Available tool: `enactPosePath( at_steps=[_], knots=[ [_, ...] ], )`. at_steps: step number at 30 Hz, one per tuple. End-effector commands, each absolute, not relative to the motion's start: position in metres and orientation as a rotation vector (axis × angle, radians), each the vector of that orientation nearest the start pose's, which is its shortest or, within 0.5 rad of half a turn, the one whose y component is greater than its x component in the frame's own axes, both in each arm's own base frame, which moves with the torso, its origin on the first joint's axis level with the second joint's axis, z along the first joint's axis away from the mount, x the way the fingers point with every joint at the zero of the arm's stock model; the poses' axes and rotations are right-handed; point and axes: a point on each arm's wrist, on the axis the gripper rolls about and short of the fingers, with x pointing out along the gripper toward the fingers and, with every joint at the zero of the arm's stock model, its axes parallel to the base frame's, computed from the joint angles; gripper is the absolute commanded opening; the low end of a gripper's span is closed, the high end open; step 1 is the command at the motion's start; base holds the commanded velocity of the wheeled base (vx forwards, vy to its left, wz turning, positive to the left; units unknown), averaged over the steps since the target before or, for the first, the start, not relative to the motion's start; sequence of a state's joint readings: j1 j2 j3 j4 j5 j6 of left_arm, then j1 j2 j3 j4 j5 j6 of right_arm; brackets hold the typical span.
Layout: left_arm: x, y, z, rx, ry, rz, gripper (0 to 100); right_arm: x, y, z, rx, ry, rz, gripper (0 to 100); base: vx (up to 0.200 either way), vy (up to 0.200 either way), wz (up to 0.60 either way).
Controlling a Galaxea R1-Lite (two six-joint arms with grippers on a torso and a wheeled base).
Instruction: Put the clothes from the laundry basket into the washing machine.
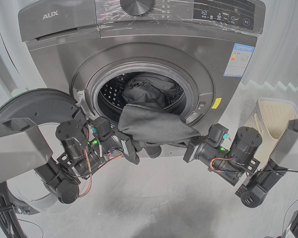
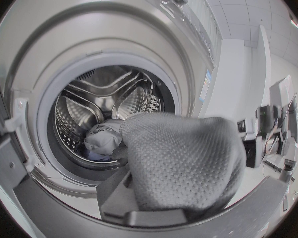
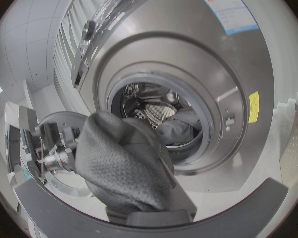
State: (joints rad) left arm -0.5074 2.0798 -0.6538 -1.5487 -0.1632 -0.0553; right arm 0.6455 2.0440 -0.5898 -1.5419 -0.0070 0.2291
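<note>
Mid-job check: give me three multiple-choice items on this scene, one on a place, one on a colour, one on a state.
1. Where is the garment?
A. on the floor
B. held up in front of the drum
C. in the basket

2. What colour is the basket?
A. cream
B. red
C. black

3. How is the door?
A. shut
B. open
C. missing

Key:
1 B, the cloth is held up in front of the drum mouth.
2 A, its perforated wall is pale cream.
3 B, it is swung out to the left.
</note>
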Motion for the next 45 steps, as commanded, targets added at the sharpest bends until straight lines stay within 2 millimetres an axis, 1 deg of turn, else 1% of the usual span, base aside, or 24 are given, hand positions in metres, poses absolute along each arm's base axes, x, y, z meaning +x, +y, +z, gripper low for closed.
enactPosePath(
  at_steps=[1, 4, 8, 12, 13, 15, 18, 19, 20, 23, 26, 29, 33, 36, 37, 41, 45],
  knots=[
    [0.283, -0.160, 0.144, -0.101, -0.176, -0.670, 0, 0.273, 0.208, 0.075, 0.206, 0.092, 0.641, 0, 0.000, 0.000, 0.00],
    [0.280, -0.159, 0.151, -0.106, -0.198, -0.669, 0, 0.276, 0.213, 0.068, 0.191, 0.099, 0.646, 0, 0.000, 0.000, 0.00],
    [0.278, -0.158, 0.155, -0.118, -0.207, -0.670, 0, 0.275, 0.224, 0.074, 0.201, 0.070, 0.679, 0, 0.000, 0.000, 0.00],
    [0.276, -0.159, 0.154, -0.117, -0.201, -0.673, 0, 0.269, 0.229, 0.077, 0.205, 0.066, 0.707, 0, 0.000, 0.000, 0.00],
    [0.276, -0.159, 0.154, -0.117, -0.203, -0.673, 0, 0.269, 0.229, 0.077, 0.205, 0.064, 0.709, 100, 0.000, 0.000, 0.00],
    [0.271, -0.157, 0.154, -0.119, -0.196, -0.663, 0, 0.264, 0.229, 0.086, 0.215, 0.047, 0.749, 100, 0.000, 0.000, 0.00],
    [0.272, -0.154, 0.157, -0.120, -0.205, -0.650, 0, 0.244, 0.214, 0.095, 0.199, 0.069, 0.782, 100, 0.000, 0.000, 0.00],
    [0.272, -0.154, 0.157, -0.120, -0.205, -0.650, 0, 0.244, 0.214, 0.095, 0.199, 0.069, 0.782, 100, 0.000, 0.000, 0.00],
    [0.271, -0.153, 0.156, -0.120, -0.201, -0.649, 0, 0.227, 0.202, 0.095, 0.162, 0.103, 0.830, 100, 0.000, 0.000, 0.00],
    [0.267, -0.153, 0.153, -0.118, -0.185, -0.655, 0, 0.199, 0.182, 0.087, 0.091, 0.177, 0.930, 100, 0.000, 0.000, 0.00],
    [0.264, -0.153, 0.153, -0.116, -0.181, -0.661, 0, 0.181, 0.176, 0.081, 0.067, 0.232, 0.976, 100, 0.000, 0.000, 0.00],
    [0.265, -0.150, 0.151, -0.106, -0.176, -0.649, 0, 0.173, 0.173, 0.079, 0.056, 0.256, 0.989, 100, 0.000, 0.000, 0.00],
    [0.263, -0.142, 0.148, -0.099, -0.156, -0.630, 0, 0.177, 0.171, 0.082, 0.062, 0.235, 0.965, 100, 0.000, 0.000, 0.00],
    [0.255, -0.137, 0.135, -0.079, -0.096, -0.624, 0, 0.202, 0.169, 0.092, 0.092, 0.162, 0.875, 100, 0.000, 0.000, 0.00],
    [0.253, -0.136, 0.131, -0.071, -0.078, -0.623, 0, 0.206, 0.167, 0.095, 0.099, 0.147, 0.851, 100, 0.000, 0.000, 0.00],
    [0.251, -0.136, 0.121, -0.027, -0.046, -0.625, 0, 0.219, 0.156, 0.101, 0.112, 0.110, 0.774, 100, 0.000, 0.000, 0.00],
    [0.251, -0.136, 0.118, -0.019, -0.039, -0.626, 0, 0.230, 0.145, 0.104, 0.118, 0.088, 0.705, 100, 0.000, 0.000, 0.00]
  ],
)
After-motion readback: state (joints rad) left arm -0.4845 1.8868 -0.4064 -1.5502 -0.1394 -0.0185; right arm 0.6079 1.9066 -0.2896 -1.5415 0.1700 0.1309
